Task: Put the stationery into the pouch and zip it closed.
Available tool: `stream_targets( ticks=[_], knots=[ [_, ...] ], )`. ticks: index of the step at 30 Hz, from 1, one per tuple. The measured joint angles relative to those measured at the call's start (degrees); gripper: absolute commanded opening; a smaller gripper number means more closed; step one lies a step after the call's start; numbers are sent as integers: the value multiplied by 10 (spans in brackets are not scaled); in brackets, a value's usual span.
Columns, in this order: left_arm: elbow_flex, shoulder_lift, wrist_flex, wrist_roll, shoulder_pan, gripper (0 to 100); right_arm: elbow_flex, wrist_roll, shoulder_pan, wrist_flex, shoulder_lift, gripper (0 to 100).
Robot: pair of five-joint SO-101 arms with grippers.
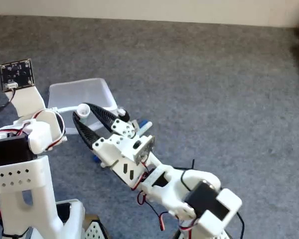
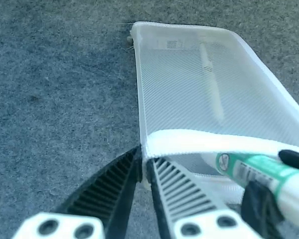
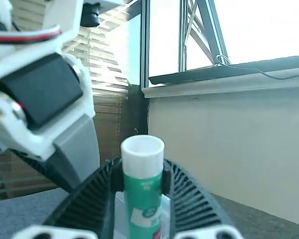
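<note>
- Grey carpet (image 2: 50, 99) holds the pouch (image 2: 199, 84), mouth rim nipped in the closed left pincer (image 2: 143, 162).
- At that mouth the right pincer (image 3: 142, 172) clamps a glue stick (image 3: 142, 194).
- Stick may snag the rim, tugging it loose.

You have one pouch (image 2: 179, 99), one glue stick (image 3: 142, 189) and one pale slim item (image 2: 212, 84) lying inside that pouch. You also count two arms: one left arm (image 1: 20, 149) and one right arm (image 1: 189, 191).

Print on glue stick (image 2: 254, 172) illegible.
</note>
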Motion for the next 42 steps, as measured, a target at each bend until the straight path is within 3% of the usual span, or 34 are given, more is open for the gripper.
stream_targets(
  ticks=[3, 32, 35, 42],
  knots=[
    [0, 0, 0, 0, 0, 7, 0, 0, -6, -7, 6, 163],
    [12, -1, -2, 0, 0, 7, 0, 0, -32, -4, 0, 163],
    [12, -1, -2, 0, 0, 7, 11, 0, -32, 33, -46, 163],
    [12, -1, -2, 0, 0, 7, 22, -22, -33, 236, -180, 163]
  ],
)
